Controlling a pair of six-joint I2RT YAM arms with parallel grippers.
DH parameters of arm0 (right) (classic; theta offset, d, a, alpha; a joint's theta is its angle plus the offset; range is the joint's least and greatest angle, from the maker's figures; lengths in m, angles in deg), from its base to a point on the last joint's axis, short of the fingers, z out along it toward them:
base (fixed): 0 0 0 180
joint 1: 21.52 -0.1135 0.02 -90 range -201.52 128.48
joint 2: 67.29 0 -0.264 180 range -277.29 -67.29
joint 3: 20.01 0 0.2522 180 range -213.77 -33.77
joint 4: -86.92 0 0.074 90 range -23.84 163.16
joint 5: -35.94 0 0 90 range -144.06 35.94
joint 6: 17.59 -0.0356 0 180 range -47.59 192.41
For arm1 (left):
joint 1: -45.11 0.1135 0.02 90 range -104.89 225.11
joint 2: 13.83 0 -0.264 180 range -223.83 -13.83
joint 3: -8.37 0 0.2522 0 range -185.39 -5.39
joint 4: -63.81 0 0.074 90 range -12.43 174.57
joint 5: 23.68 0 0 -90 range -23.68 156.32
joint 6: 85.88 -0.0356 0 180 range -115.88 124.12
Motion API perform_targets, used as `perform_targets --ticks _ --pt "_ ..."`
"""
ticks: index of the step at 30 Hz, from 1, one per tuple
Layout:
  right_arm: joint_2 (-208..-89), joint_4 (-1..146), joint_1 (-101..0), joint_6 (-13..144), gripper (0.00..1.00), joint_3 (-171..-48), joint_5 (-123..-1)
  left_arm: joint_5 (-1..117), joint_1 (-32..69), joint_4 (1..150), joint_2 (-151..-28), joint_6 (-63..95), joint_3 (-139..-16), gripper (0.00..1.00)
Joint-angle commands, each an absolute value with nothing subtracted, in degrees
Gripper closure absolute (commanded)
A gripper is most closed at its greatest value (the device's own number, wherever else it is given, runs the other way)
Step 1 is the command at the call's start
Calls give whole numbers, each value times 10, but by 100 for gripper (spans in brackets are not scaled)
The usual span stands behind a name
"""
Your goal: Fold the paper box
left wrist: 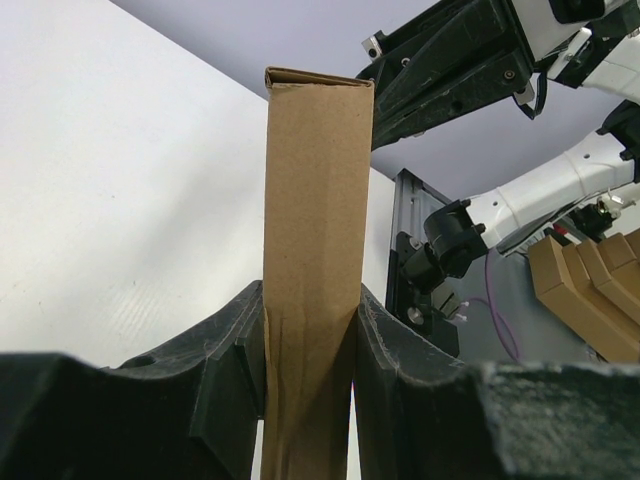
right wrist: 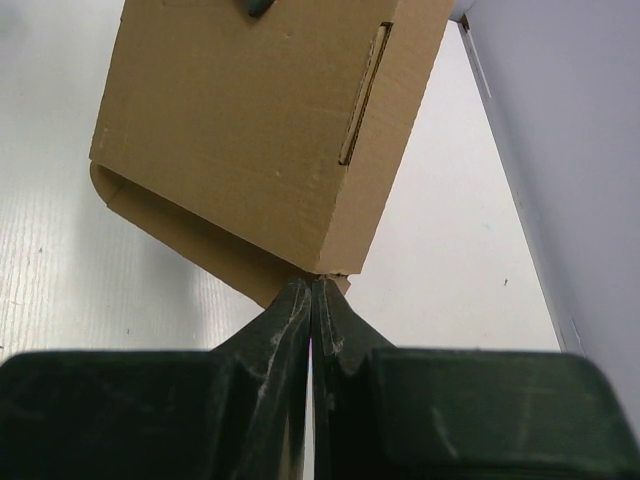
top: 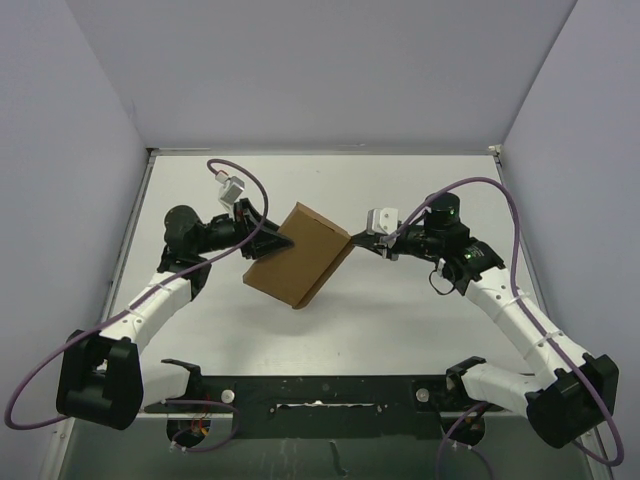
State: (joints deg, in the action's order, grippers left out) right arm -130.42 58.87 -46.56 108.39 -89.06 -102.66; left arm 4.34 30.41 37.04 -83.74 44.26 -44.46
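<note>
Left claw (left wrist: 310, 360) nearest: clamped on narrow edge of paper box (left wrist: 315, 200), wall wrinkled in grip. Top view: box tilted over mid surface (top: 400, 330), left claw at box's 9 o'clock, right claw (top: 362, 241) at 3 o'clock. Right claw clenched, tips touching box corner; nipped edge or mere contact, cannot tell. Judgement: closing-up stage. Hold left clamp steady, no harder, since cardboard shows buckling. Open right tips at box corner, then close them again; watch for box pivoting in left grip.
</note>
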Motion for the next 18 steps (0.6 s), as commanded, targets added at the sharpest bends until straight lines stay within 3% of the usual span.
perform_targets --ticks 1,7,12,18 --pt "-1306 612 -472 1089 100 -913 -1017 24 294 390 -825 418 -483 100" --pt "-1304 595 -471 1102 100 -914 -1022 33 298 391 -820 419 -482 100" --pt "-1296 568 -464 1122 77 -920 -1041 38 305 395 -819 419 -479 100" --pt "-1293 563 -452 1129 63 -917 -1033 36 310 394 -813 421 -475 100"
